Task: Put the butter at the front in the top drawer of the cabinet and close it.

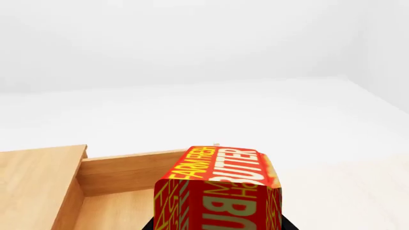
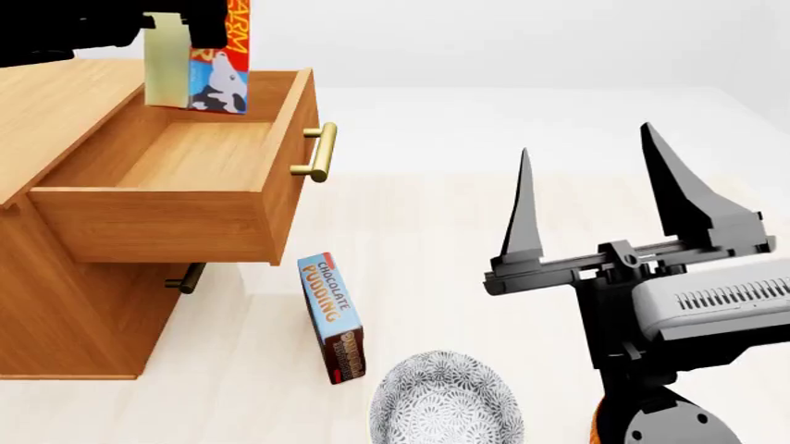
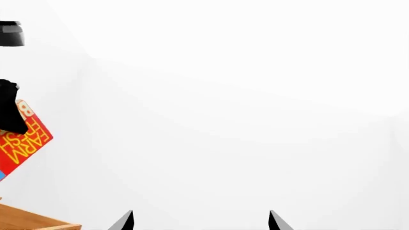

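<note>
The butter (image 2: pixel 207 72), a red carton with a cow picture and cream side, hangs over the back of the top drawer (image 2: pixel 161 222), with my left gripper (image 2: pixel 185 17) shut on it from above. In the left wrist view the butter (image 1: pixel 221 191) fills the near middle, black fingers (image 1: pixel 148 226) showing at its sides, above the drawer's wooden floor (image 1: pixel 108 211). The drawer stands pulled out of the cabinet (image 2: pixel 55 305), its brass handle (image 2: pixel 318 153) facing right. My right gripper (image 2: pixel 590 208) is open and empty, well right of the drawer. From the right wrist view the butter (image 3: pixel 26 139) shows at the left edge.
A blue chocolate pudding box (image 2: pixel 333 319) stands on the floor just below the open drawer. A patterned grey plate (image 2: pixel 445 405) lies near the front. The lower drawer's handle (image 2: pixel 188 277) shows under the top one.
</note>
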Motion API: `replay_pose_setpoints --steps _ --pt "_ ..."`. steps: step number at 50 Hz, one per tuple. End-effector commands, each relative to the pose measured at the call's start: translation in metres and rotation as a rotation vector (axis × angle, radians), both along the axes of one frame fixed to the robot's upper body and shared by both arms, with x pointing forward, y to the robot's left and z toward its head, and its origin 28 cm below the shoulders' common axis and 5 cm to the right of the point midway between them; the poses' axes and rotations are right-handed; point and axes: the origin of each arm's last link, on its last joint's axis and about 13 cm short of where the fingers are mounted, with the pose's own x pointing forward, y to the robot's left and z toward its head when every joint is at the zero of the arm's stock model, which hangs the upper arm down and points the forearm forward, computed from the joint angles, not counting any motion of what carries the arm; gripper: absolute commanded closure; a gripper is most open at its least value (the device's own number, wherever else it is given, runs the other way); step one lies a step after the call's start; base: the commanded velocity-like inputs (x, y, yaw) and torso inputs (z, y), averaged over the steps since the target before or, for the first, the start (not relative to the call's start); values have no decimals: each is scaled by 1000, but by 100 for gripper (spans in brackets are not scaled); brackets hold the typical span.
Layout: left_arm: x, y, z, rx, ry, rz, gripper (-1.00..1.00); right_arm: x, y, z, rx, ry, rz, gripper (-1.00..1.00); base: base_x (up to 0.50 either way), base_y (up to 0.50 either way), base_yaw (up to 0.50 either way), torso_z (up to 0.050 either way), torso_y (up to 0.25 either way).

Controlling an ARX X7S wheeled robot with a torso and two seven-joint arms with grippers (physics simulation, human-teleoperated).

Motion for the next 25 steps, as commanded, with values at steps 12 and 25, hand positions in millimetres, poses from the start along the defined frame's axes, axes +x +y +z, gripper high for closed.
replay_pose_setpoints --steps 12,25 --pt "28 3 12 93 48 58 100 7 -2 -6 3 13 -5 -100 0 0 0 1 2" --pt "29 2 10 149 122 81 100 10 -3 -7 4 19 -8 -100 0 0 0 0 2"
